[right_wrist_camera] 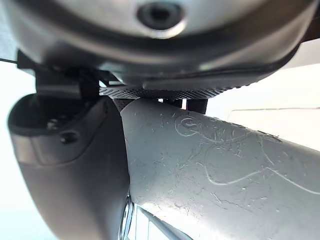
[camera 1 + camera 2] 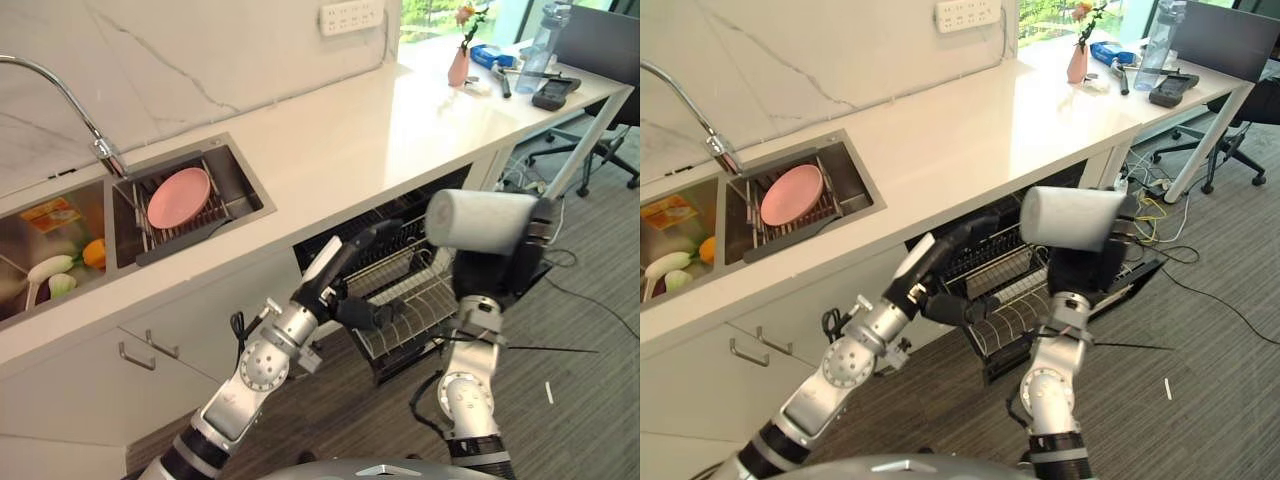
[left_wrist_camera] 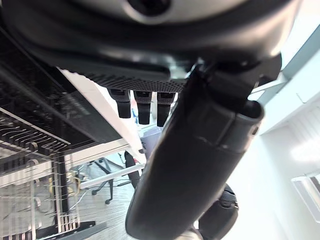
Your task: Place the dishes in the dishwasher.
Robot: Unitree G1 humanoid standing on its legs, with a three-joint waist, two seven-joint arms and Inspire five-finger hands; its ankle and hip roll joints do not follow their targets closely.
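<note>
Holding: right hand (image 2: 492, 272) has its fingers wrapped round a grey cup (image 2: 478, 220), lying on its side up above the pulled-out dishwasher rack (image 2: 405, 300). My guess is it's tipped like that so it can go down between the tines.

Right wrist view: cup wall (image 1: 210, 170) pressed right against the palm, thumb alongside it, so that's a firm grasp, not just a touch.

Left hand: left hand (image 2: 372, 308) hovers above the left side of the rack with fingers open, not gripping the wire. Its own wrist view shows the thumb and the fingers' stubs.

Rack: dark wire basket sticking out from under the white counter (image 2: 330, 130), looks free of dishes where I can see.

Sink: sink (image 2: 235, 165) is well apart to the left, with one pink plate (image 2: 179, 197) leaning in the drainer.

Count: one cup in hand, one plate waiting. So roughly halfway at best.
</note>
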